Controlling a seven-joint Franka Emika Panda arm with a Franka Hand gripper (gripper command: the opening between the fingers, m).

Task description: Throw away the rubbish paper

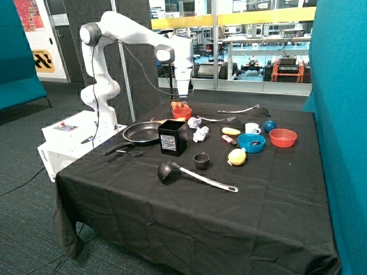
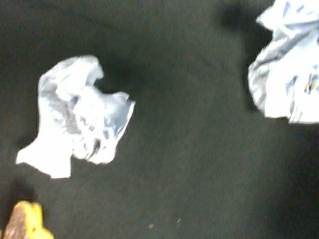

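Black ladle [image 1: 189, 173], frying pan [image 1: 142, 132], blue bowl [image 1: 251, 142], white cup [image 1: 252, 128] on black tablecloth [image 1: 172, 200].

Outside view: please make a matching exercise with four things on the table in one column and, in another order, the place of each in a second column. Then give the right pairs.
Things:
1. ladle
2. white cup
3. paper wads
4. frying pan

Places:
A. between the black box and the blue bowl
B. nearest the table's front edge
C. beside the black box, on the robot-base side
D. just behind the blue bowl, next to the blue ball

Pairs: 1-B, 2-D, 3-A, 4-C
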